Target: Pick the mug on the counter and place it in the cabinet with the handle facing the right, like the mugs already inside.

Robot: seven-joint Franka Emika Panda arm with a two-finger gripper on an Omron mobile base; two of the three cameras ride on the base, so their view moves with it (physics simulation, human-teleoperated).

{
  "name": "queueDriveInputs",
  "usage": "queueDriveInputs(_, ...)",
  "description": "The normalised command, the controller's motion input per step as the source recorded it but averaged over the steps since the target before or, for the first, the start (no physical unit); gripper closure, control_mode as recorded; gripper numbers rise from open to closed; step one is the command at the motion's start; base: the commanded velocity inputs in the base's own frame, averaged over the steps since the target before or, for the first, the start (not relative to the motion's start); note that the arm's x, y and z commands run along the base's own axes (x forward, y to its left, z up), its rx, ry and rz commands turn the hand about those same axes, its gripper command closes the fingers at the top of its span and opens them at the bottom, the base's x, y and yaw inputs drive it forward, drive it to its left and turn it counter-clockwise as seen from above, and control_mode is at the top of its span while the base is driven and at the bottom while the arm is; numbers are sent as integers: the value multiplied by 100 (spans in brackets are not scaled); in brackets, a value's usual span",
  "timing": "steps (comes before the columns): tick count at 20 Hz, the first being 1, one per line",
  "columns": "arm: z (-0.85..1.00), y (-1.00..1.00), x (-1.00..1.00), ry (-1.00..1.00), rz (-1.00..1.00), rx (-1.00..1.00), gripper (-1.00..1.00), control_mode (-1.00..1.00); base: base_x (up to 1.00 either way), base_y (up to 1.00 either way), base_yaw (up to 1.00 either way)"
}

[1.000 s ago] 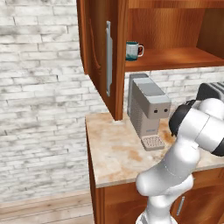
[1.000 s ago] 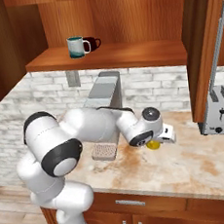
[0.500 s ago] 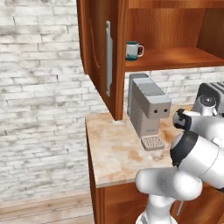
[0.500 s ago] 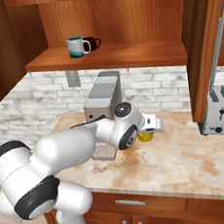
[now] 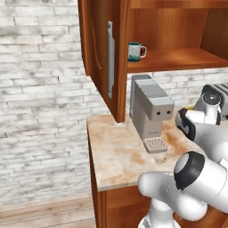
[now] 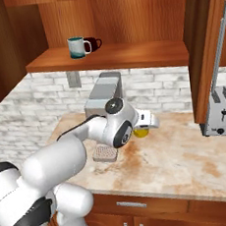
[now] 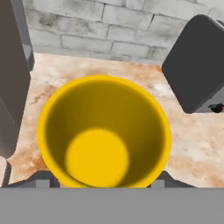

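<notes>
A: Going left to right, what stands on the counter (image 6: 189, 161)?

B: The grey coffee machine (image 6: 103, 98) first, against the brick wall. Just right of it, the yellow mug (image 6: 142, 131) is held up off the stone, with the gripper (image 6: 145, 126) right over it. Farther right is the toaster (image 6: 222, 112).

A: Why is the hand poised like that?

B: In the hand view the mug (image 7: 103, 131) is looked into straight from above, its mouth centred, so I judge the hand already has it in its grasp. Its handle I cannot make out.

A: Are the jaws closed on it?

B: Yes, on its rim. Only the dark fingertips (image 7: 41, 179) show low beside the rim, but the mug has risen with them.

A: And the destination?

B: The wall cabinet (image 5: 178, 31) above, its door (image 5: 100, 58) swung open. A teal-and-white mug (image 5: 135, 51) stands on the shelf, handle pointing right, the pose to copy.
</notes>
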Motion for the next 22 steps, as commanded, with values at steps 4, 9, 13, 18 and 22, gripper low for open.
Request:
queueDriveInputs(4, 56, 0, -18, 7, 0, 2, 100, -100, 0, 0, 0)
queueDriveInputs(9, 22, 4, -23, -2, 9, 13, 100, -100, 0, 0, 0)
queueDriveInputs(13, 73, 11, -40, 0, 13, 1, 100, -100, 0, 0, 0)
queueDriveInputs(18, 53, 21, -42, -1, 16, -2, 100, -100, 0, 0, 0)
queueDriveInputs(22, 33, 26, -40, -3, 29, -5, 100, -100, 0, 0, 0)
